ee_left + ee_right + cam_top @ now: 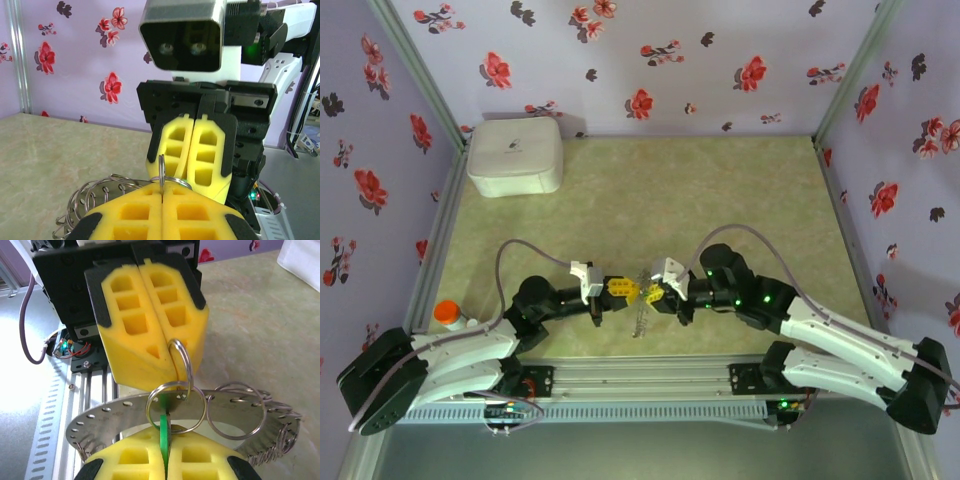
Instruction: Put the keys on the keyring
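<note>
Seemingly, green key point(163, 426) pinched inside right gripper point(167, 446).

top external: high, behind arm bases point(525, 380), looking down over whole pale-green marbled tabletop point(720, 190) | left wrist: close, level, facing right yellow-foam-padded gripper point(194, 175) | right wrist: close, facing left yellow-foam-padded gripper point(167, 357) | shared: small silver split ring point(161, 172) between pads

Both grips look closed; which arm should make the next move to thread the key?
Probably right: the right fingers pinch the green key close to the split ring the left fingers clamp.
</note>
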Robot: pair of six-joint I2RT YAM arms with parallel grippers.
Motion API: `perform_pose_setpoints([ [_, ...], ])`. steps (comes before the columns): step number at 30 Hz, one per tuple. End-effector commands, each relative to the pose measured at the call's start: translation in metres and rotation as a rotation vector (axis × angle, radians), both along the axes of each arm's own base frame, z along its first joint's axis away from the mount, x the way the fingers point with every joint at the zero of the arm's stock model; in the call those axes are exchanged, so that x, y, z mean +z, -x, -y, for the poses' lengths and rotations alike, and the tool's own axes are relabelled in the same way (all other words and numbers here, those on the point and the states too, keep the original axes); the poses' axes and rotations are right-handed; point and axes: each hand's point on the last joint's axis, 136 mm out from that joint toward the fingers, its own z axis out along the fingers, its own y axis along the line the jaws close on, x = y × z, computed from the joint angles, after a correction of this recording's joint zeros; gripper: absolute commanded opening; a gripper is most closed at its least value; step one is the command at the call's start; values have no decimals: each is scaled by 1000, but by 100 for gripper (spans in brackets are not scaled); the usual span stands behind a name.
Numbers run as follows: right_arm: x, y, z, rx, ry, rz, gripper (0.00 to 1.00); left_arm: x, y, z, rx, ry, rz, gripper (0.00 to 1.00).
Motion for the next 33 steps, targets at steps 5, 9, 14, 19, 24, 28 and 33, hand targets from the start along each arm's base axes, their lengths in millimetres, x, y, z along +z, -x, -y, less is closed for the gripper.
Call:
perform_pose_setpoints([
  [5, 27, -5, 7, -30, 20, 52, 0, 2, 0, 0, 14, -11, 61, 0],
  [9, 31, -10, 8, -50, 42, 67, 0, -3, -1, 1, 16, -42, 68, 0],
  [14, 28, -24, 16, -131, 105, 117, 0, -4, -2, -1, 26, -54, 75, 0],
  [19, 29, -21, 12, -110, 112, 120, 0, -16, -4, 1, 30, -108, 70, 0],
  [24, 38, -18, 5, -94, 82, 137, 0, -24, -6, 2, 40, -133, 67, 21],
  [28, 46, -20, -1, -98, 53, 156, 0, -19, -16, -6, 126, -86, 96, 80],
  [33, 45, -32, -16, -120, 48, 159, 0, 13, -59, -58, 536, 48, 200, 100],
])
